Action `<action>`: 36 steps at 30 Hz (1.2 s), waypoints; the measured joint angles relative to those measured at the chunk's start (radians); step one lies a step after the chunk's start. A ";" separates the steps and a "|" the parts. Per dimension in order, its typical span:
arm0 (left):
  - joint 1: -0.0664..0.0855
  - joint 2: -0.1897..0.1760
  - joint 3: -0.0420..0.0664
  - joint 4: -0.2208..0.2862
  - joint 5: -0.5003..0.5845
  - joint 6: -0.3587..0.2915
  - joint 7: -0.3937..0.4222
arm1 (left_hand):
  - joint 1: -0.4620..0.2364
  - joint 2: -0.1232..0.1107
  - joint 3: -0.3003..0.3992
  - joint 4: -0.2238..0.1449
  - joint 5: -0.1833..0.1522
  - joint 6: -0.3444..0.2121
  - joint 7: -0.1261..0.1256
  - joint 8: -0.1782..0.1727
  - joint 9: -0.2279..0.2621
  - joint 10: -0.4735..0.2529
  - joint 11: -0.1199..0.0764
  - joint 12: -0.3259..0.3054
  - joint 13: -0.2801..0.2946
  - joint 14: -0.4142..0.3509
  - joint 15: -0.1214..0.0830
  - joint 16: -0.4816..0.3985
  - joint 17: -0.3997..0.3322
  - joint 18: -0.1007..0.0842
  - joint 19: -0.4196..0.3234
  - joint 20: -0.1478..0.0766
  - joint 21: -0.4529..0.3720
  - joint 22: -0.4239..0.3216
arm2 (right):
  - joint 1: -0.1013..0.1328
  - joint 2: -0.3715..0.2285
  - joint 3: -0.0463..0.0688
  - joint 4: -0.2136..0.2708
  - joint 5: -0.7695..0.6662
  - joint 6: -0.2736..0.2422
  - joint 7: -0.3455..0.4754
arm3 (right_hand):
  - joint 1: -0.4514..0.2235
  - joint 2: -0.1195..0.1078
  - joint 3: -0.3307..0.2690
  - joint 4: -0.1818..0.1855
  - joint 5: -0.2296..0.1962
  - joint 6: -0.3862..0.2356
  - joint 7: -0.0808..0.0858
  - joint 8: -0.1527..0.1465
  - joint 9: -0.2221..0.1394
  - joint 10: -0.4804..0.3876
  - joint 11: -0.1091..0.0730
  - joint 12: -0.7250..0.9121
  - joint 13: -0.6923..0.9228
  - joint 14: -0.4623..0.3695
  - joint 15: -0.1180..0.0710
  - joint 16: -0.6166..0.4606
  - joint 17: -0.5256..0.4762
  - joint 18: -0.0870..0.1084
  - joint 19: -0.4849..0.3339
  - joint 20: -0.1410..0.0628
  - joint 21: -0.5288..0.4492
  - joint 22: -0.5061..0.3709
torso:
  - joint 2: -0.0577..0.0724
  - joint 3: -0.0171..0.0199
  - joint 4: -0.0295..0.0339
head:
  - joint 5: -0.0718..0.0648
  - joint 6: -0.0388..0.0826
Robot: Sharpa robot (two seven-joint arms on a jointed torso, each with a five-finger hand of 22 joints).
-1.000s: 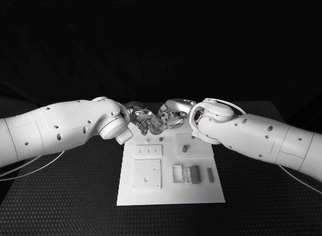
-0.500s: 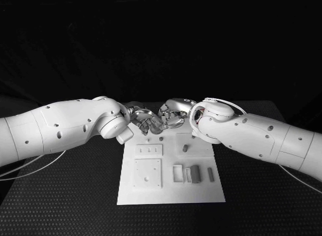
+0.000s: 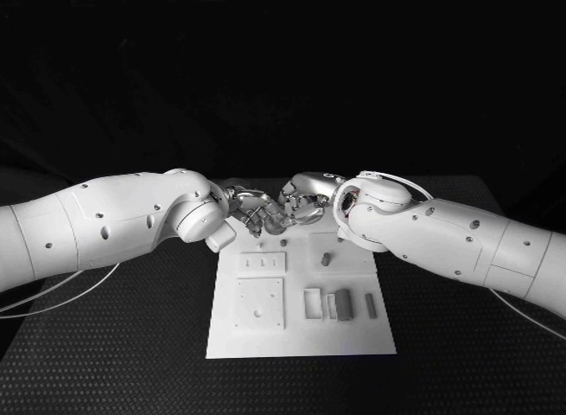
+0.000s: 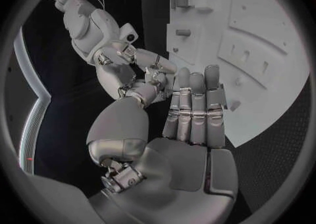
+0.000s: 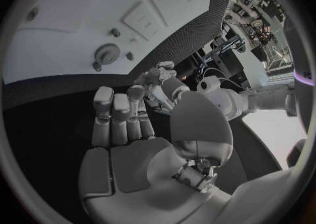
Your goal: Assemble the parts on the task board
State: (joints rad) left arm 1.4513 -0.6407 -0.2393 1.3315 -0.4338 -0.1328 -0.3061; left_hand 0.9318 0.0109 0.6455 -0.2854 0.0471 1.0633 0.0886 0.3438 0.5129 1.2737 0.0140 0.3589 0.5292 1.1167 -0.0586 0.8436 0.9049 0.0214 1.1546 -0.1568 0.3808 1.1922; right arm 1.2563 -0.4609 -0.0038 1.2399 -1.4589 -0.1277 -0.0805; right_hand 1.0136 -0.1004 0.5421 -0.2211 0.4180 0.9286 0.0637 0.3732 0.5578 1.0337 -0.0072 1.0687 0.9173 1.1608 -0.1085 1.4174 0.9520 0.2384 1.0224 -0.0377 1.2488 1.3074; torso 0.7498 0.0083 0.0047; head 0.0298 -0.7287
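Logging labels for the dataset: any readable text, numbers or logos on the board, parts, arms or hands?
None can be read.
Task board: plain white, no print visible.
Grey parts: no markings visible.
Left hand and right hand: bare metal, no logo legible.
Room clutter in the right wrist view: too small and blurred to read.

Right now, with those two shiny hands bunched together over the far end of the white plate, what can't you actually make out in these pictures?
- Head view: the left hand and right hand crowd together; whether either holds a part is hidden by their own fingers.
- Head view: the task board has its far edge covered by both hands.
- Head view: the grey parts are too small to tell their shapes.
- Right wrist view: the gear-like piece is too small for detail.
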 measured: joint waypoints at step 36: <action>-0.015 -0.035 -0.002 -0.008 -0.032 -0.003 -0.009 | 0.000 0.000 0.038 -0.009 0.087 0.011 -0.003 0.000 -0.008 0.016 0.009 -0.004 0.012 0.012 -0.014 0.063 -0.025 -0.002 0.009 -0.006 0.016 0.040 | -0.014 -0.162 0.016 -0.035 0.041 -0.060 0.026 | -0.033 -0.085 -0.008 0.033 0.000 -0.153 0.095 -0.142 -0.066 -0.103 0.088 -0.001 -0.004 -0.075 0.075 -0.049 -0.013 -0.029 -0.046 0.020 -0.060 -0.021 | 0.000 0.0019 -0.0006 | 0.010 -0.008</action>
State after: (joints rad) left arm 1.4361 -0.6761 -0.2410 1.3233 -0.4658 -0.1363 -0.3148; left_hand 0.9320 0.0106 0.6837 -0.2939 0.1346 1.0741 0.0860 0.3437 0.5049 1.2901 0.0234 0.3551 0.5413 1.1284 -0.0726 0.9064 0.8796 0.0198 1.1640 -0.1627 0.3966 1.2323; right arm 1.2420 -0.6225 0.0123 1.2053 -1.4179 -0.1879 -0.0541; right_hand 0.9809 -0.1859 0.5340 -0.1877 0.4182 0.7759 0.1589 0.2308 0.4921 0.9307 0.0806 1.0678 0.9137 1.0855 -0.0337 1.3683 0.9387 0.2090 0.9768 -0.0174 1.1891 1.2861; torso 0.7502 0.0103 0.0041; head 0.0395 -0.7371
